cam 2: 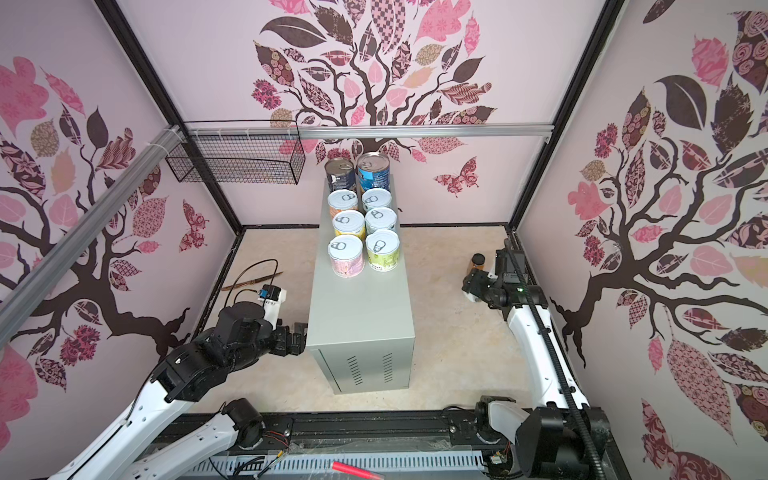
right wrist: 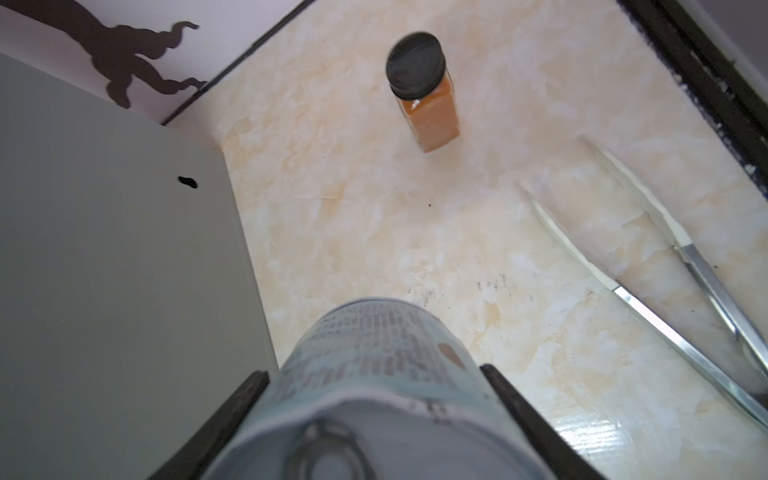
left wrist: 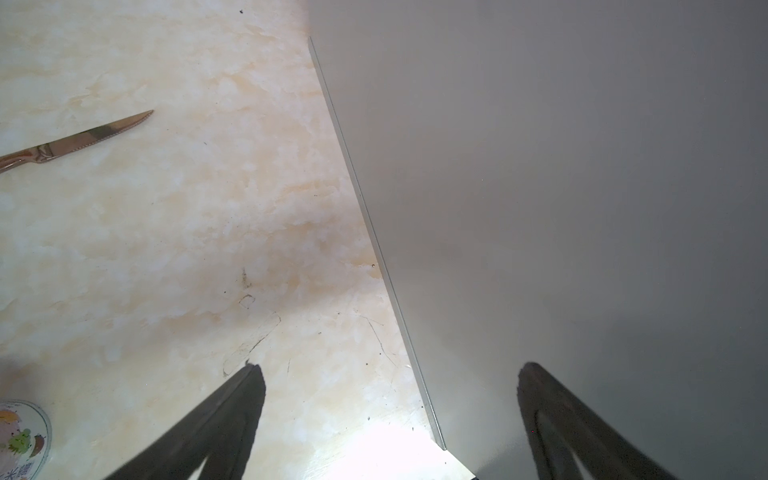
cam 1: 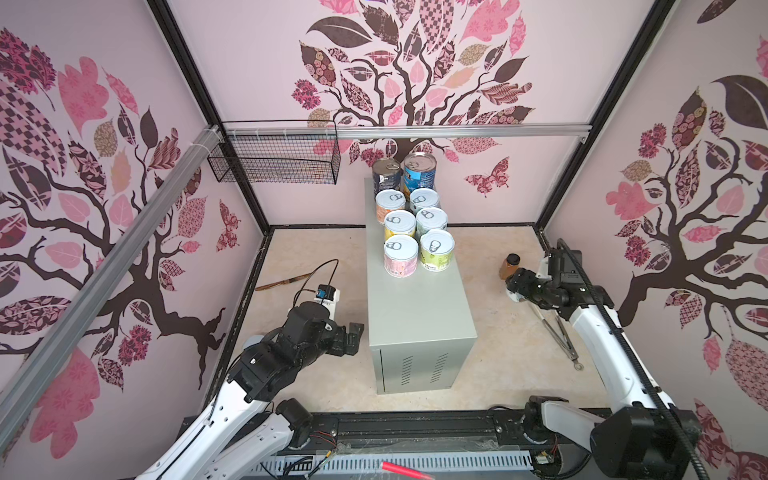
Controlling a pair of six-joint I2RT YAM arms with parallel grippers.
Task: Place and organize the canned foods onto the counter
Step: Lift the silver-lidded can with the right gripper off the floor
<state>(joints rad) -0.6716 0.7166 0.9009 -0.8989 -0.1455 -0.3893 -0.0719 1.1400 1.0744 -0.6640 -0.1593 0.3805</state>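
Note:
The counter is a tall grey cabinet in the middle of the floor. On its far half stand two tall cans at the back and several short white-lidded cans in two rows. My right gripper is shut on a short can with a pale blue label, low over the floor to the right of the counter. In a top view the right gripper hides that can. My left gripper is open and empty beside the counter's left wall. Another can shows at the frame edge.
An amber jar with a black cap stands on the floor just beyond the right gripper. Metal tongs lie to its right. A knife lies on the floor at the left. A black wire basket hangs on the back left rail.

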